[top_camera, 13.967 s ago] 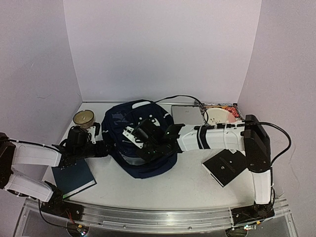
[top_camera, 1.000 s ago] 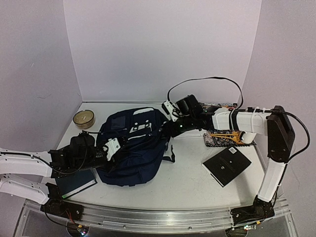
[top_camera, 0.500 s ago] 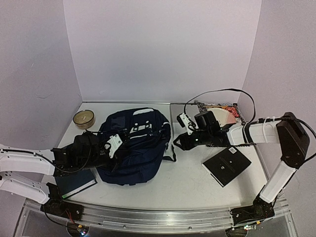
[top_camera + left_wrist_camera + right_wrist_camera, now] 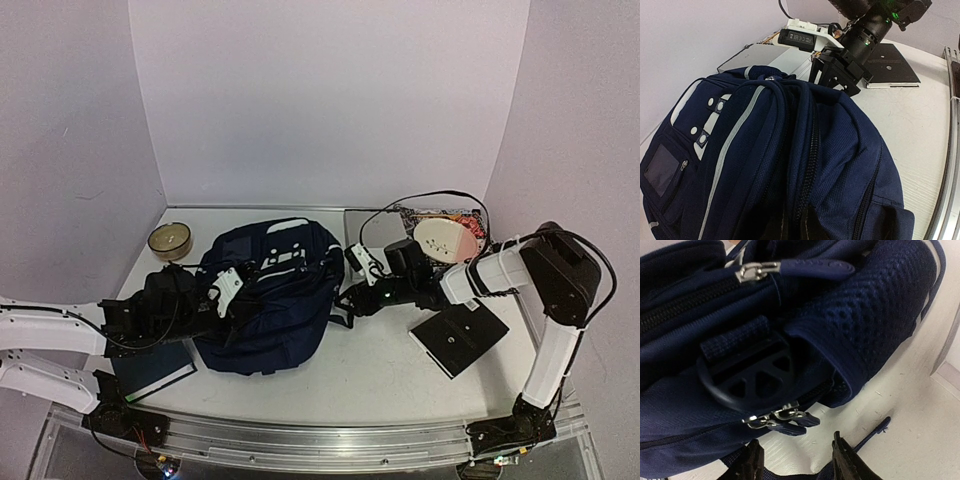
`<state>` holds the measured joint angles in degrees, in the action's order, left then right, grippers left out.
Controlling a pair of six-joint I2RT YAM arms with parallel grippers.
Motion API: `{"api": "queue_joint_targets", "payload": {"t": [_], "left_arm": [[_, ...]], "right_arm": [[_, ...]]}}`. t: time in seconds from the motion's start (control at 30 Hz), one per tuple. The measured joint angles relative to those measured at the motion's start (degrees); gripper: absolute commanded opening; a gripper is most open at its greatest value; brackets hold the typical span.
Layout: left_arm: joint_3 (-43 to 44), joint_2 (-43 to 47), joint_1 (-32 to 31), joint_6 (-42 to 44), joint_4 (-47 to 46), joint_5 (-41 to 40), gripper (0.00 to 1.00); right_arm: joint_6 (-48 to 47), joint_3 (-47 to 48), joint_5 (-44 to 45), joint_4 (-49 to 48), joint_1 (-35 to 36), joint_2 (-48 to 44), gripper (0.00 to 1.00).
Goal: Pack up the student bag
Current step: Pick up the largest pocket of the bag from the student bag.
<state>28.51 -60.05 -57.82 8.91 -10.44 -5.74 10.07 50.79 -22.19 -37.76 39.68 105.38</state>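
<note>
The student bag (image 4: 270,300), a navy-blue backpack with white stripe trim, lies mid-table with its zippers closed. My left gripper (image 4: 226,300) is shut on a fold of the bag's fabric beside a zipper, seen close in the left wrist view (image 4: 799,222). My right gripper (image 4: 350,297) is open at the bag's right edge, low over the table. In the right wrist view (image 4: 797,465) its fingers (image 4: 752,462) stand apart just short of a pair of zipper pulls (image 4: 787,419) under a black plastic buckle (image 4: 747,375). A loose strap lies between the fingers.
A dark hardcover book (image 4: 152,365) lies under my left arm. A black flat pad (image 4: 460,338) lies right of the bag. A round tin (image 4: 169,239) is back left. A silver laptop (image 4: 366,226) and a pink disc (image 4: 447,238) are at the back right.
My right gripper left the bag's top, swung out to the right, then came back low to the bag's right edge. My left gripper has kept its hold on the bag.
</note>
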Motion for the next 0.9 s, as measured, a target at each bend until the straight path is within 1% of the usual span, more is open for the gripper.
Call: {"api": "queue_joint_targets", "payload": {"t": [0.27,0.47,0.6,0.7,0.8,0.9], "left_arm": [[0.0,0.0,0.0,0.0,0.0,0.7,0.00],[0.6,0.0,0.0,-0.3,0.5,1.1,0.00],[1.2,0.0,0.0,-0.5,0.9,1.2,0.00],[1.5,0.0,0.0,-0.5,1.2,1.2,0.00],[1.5,0.0,0.1,-0.5,1.3,1.2,0.00],[1.5,0.0,0.1,-0.5,1.4,0.6,0.00]], "right_arm": [[-0.2,1.4,-3.4,-2.3,0.0,1.7,0.40],[-0.7,2.3,-5.3,-3.3,0.0,2.0,0.26],[-1.3,2.7,-5.8,-3.9,0.0,2.6,0.11],[-1.5,2.7,-6.1,-4.2,0.0,2.8,0.02],[-1.5,2.7,-5.9,-4.2,0.0,2.8,0.00],[-1.5,2.7,-5.5,-4.2,0.0,2.8,0.00]]}}
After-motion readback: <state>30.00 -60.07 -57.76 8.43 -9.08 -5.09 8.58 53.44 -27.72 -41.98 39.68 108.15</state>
